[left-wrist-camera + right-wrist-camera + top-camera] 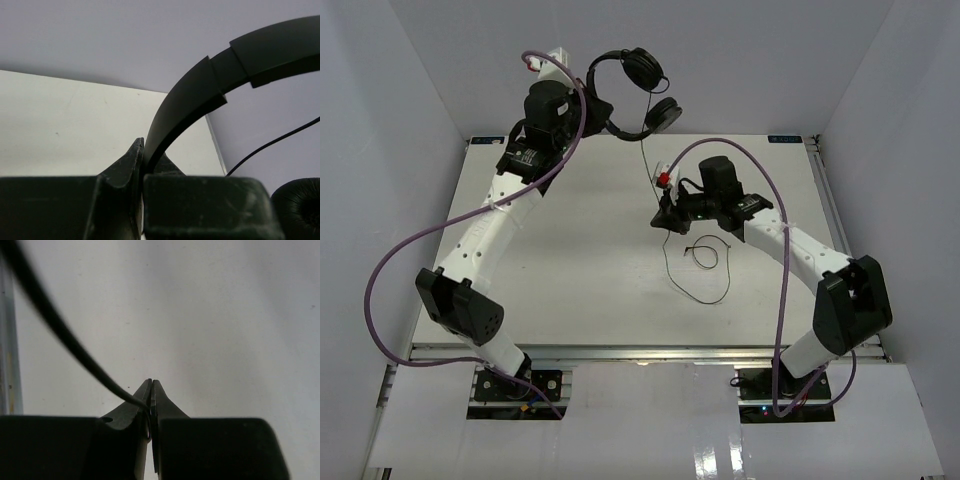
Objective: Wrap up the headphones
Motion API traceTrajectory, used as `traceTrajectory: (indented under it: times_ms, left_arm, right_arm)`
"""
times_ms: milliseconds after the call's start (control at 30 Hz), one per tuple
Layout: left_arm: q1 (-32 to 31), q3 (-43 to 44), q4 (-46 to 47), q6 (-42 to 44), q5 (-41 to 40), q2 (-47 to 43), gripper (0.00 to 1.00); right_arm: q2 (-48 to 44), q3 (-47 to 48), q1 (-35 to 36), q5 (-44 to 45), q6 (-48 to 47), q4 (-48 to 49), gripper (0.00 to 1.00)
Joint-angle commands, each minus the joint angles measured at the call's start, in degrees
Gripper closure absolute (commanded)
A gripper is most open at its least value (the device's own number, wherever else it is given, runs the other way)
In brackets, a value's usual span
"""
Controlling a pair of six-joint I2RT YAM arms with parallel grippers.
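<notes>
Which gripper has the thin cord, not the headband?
The right gripper: it is shut on the thin cord, while the left gripper clamps the headphones' headband.

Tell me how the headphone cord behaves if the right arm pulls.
Probably floppy: the cord trails in loose curls past the right gripper. It looks thin, so it may slip through the shut jaws. Toward the headphones it runs straight, so pulling likely tugs them.

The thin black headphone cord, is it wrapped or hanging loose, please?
Loose: the thin black cord hangs from the lifted black on-ear headphones, through the right pincer, onto the white table.
</notes>
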Motion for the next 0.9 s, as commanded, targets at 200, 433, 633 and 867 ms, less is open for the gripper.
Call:
traceTrajectory:
  times_ms: [200, 433, 633, 867]
  left_arm:
    - [4.2, -4.3, 9.1, -1.3, -13.3, 4.3, 1.00]
    - [4.1, -2.8, 7.3, 4.5, -13.5, 11.1, 1.00]
    - [2.6, -3.8, 5.0, 8.4, -10.5, 14.7, 1.00]
    - [0.5, -9.9, 3.0, 14.1, -2.1, 13.6, 1.00]
  right_arm:
    - [-7.1, 2.1, 7.6, 43.8, -15.5, -6.6, 0.92]
    - [-11.1, -2.6, 16.1, 68.1, -38.9, 4.8, 0.92]
    - [-11.5, -2.3, 17.8, 73.5, -53.9, 20.4, 0.92]
    - [-8.0, 3.2, 16.9, 71.5, -56.4, 22.7, 0.92]
